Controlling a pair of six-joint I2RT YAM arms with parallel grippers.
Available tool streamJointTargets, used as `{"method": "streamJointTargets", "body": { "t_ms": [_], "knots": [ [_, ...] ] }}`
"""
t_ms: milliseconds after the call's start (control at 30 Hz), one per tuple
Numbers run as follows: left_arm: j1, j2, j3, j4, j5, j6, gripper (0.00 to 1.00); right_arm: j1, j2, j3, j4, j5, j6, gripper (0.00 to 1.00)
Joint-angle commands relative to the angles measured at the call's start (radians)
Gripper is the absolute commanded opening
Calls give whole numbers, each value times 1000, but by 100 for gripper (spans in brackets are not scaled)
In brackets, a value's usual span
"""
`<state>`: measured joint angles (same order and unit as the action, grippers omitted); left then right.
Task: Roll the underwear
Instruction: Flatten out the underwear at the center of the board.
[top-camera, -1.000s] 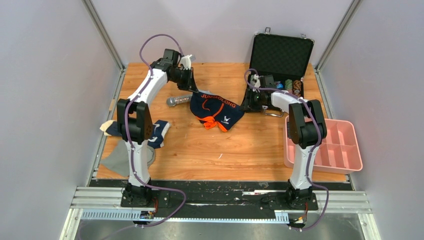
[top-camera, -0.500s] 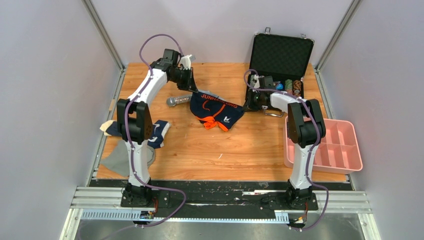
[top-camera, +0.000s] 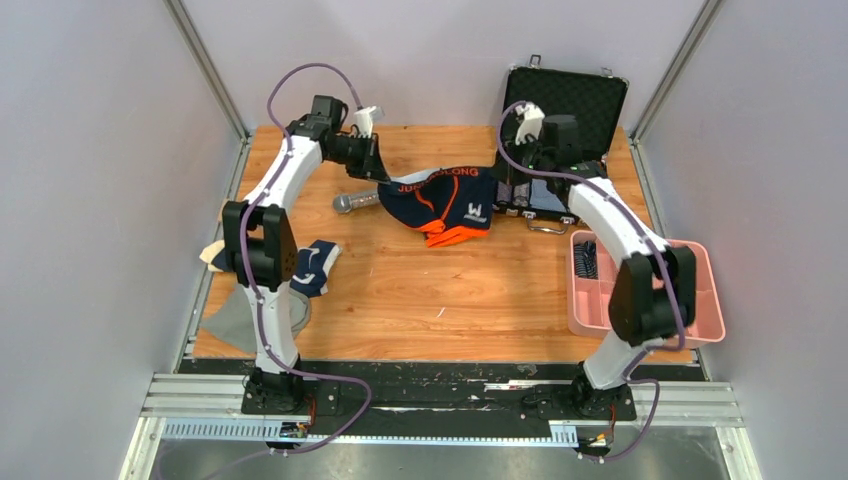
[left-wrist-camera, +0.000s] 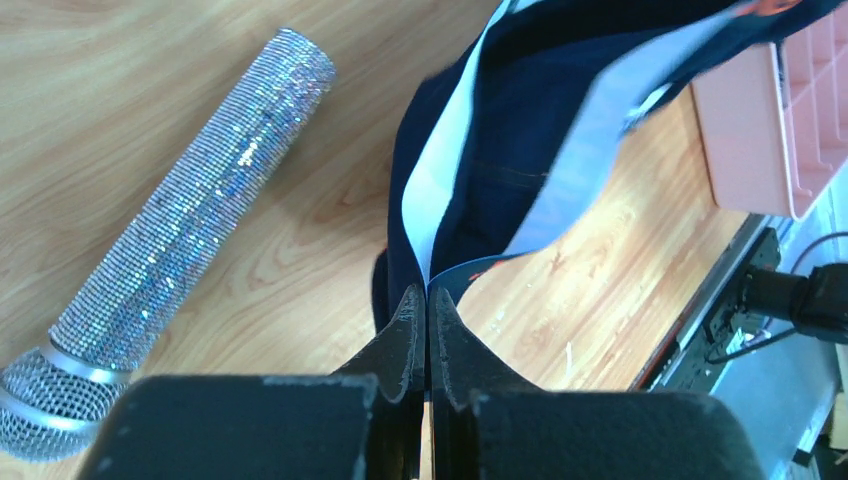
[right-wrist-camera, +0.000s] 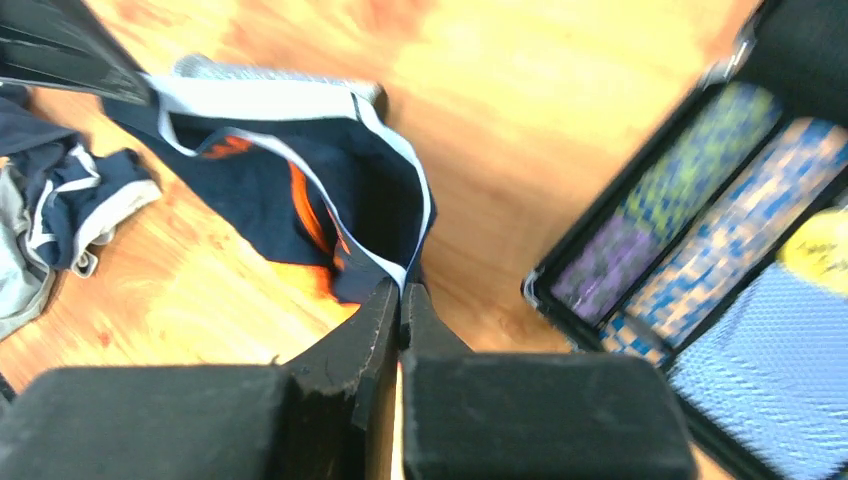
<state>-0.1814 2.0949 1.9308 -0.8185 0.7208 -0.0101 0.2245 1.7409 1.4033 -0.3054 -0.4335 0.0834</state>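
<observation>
right gripper (right-wrist-camera: 400, 297) is now pinching the navy underwear (top-camera: 445, 198) like the left gripper (left-wrist-camera: 428, 300), so they're lifting it taut

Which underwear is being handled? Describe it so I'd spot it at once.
On the wooden table, look at the far middle. The navy boxer briefs with orange trim are being lifted, pinched by the left gripper and right gripper; the other navy pair, white-trimmed, lies crumpled at the left edge.

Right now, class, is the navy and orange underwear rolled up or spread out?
Spread out, not rolled: the underwear is being lifted between the left hand and right hand, each shut on its waistband.
</observation>
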Motion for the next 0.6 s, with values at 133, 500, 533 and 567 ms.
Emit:
{"method": "streamJointTargets", "body": {
  "t_ms": [133,500,533,567],
  "knots": [
    [-19,-442,-205,130,-67,76,0,76,-389,-97,27,-6,-275,0],
    [-155,-868,-519,141,-78,46,0,162,-790,-220,-192,-33,-240,0],
    [-157,-917,-546,137,-66,33,0,161,-815,-237,-221,-56,-228,0],
    [-161,-941,-601,133,-47,31,0,161,-843,-261,-245,-78,-215,0]
  ]
}}
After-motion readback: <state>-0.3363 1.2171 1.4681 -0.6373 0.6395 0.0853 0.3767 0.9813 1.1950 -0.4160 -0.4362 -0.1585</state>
